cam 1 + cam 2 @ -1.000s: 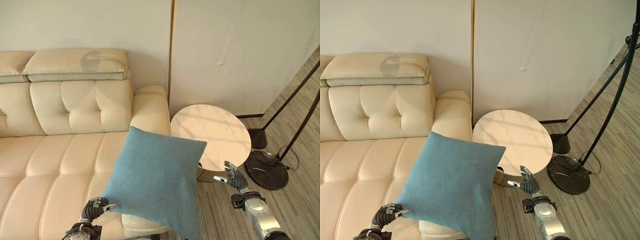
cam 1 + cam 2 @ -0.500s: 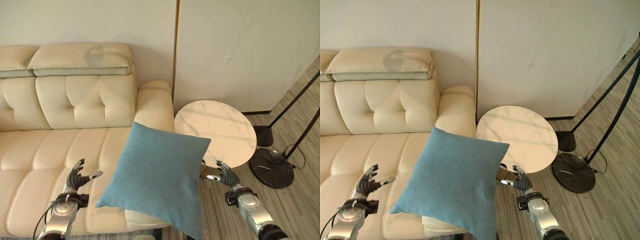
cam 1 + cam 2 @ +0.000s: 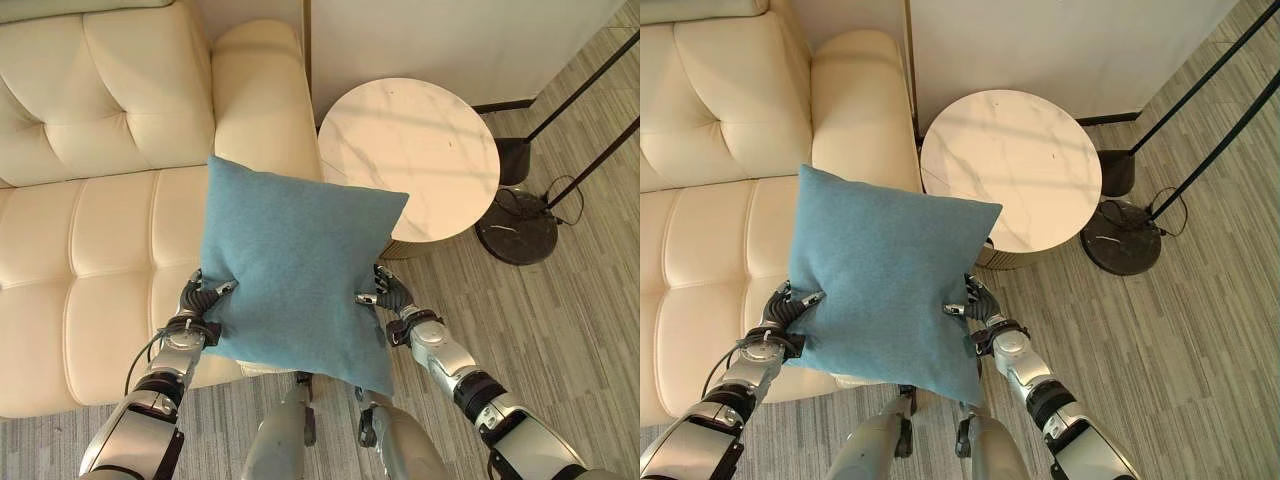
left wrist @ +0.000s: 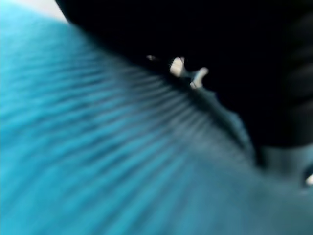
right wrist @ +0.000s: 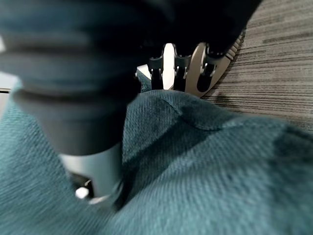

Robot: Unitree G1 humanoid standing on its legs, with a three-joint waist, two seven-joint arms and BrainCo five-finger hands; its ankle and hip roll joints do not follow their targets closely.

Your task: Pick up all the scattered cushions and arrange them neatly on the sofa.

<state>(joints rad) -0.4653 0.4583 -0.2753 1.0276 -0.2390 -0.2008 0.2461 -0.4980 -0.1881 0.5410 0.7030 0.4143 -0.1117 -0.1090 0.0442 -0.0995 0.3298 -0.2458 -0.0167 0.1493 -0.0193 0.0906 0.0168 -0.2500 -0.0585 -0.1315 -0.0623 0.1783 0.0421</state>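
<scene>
Cushion work is partway along, by the look of it. At the left, the cream sofa (image 3: 90, 230) shows no cushion arranged on its seat. The left hand (image 3: 198, 297) is closing on the near left edge of the blue cushion (image 3: 290, 260), thumb over the fabric. That cushion still rests on the sofa's front corner. The right hand (image 3: 385, 293) likewise is closing on the cushion's right edge. Beyond stand a round marble side table (image 3: 410, 155) and lamp base (image 3: 515, 225). Placing remains.
</scene>
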